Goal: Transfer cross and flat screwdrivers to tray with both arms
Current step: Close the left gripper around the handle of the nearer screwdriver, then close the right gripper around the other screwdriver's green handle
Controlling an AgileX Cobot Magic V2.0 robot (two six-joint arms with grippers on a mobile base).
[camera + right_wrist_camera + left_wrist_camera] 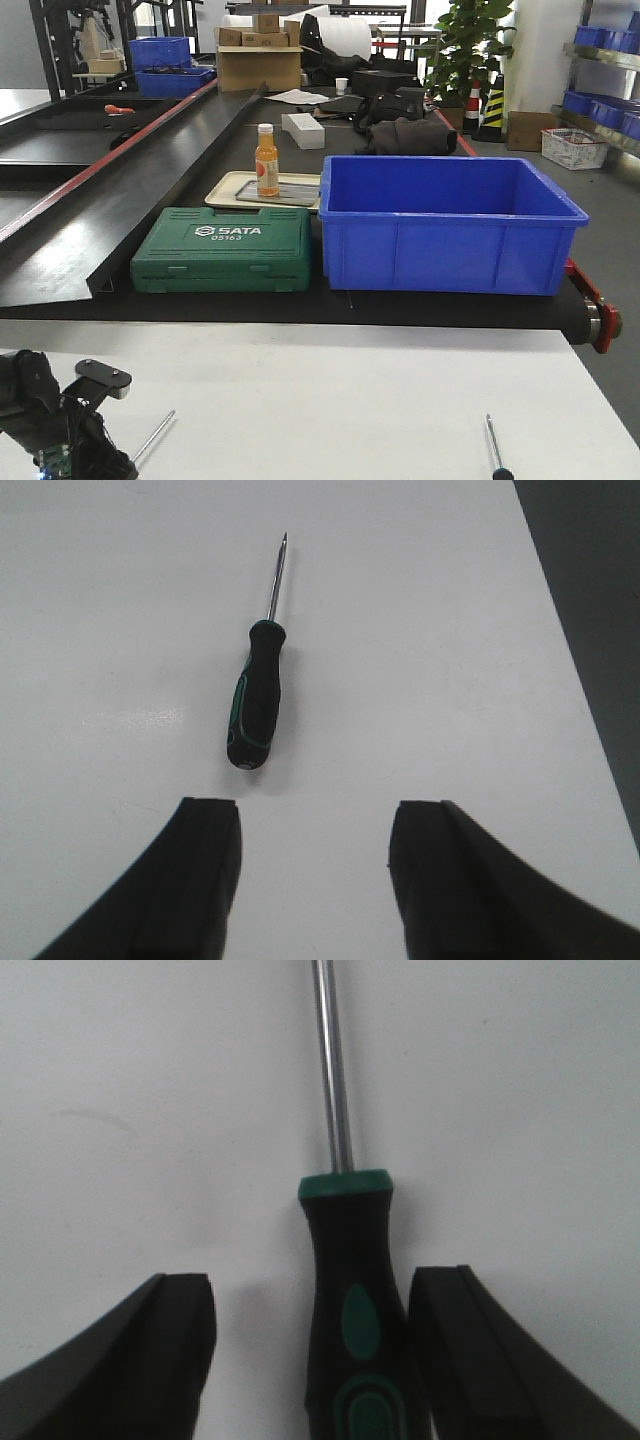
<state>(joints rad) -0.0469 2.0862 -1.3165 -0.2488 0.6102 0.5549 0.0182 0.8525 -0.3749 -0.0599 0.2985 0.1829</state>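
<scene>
Containers first: a big blue bin (450,225) is set on the black bench (60,260), near its front edge towards the right. Only its inner walls are seen, so what's in it can't be told. A closed green SATA case (225,250) is parked just beside the bin on the left.

Behind the case, a beige tray (222,190) is laid flat with the grey tray (295,192) nested in it. An orange bottle (266,160) is stood upright at the grey tray's left end. No screwdriver is seen in the tray. More blue bins (165,55) are stacked at the bench's far left corner, contents not visible.

Both screwdrivers are found on the white table (330,390), well apart. The left screwdriver (350,1290) is laid towards the near left corner and the right screwdriver (256,695) towards the near right corner. Tip types can't be made out.

The left arm (40,410) is lowered over the table's near left corner. The left gripper (315,1280) is spread apart around the handle, not clamped. One finger (450,1340) is placed just beside the handle, with a clear gap left on the other side.

The right gripper (315,820) is held above the table with its jaws wide apart and nothing between them. Its screwdriver is seen lying just ahead, slightly to the left.
</scene>
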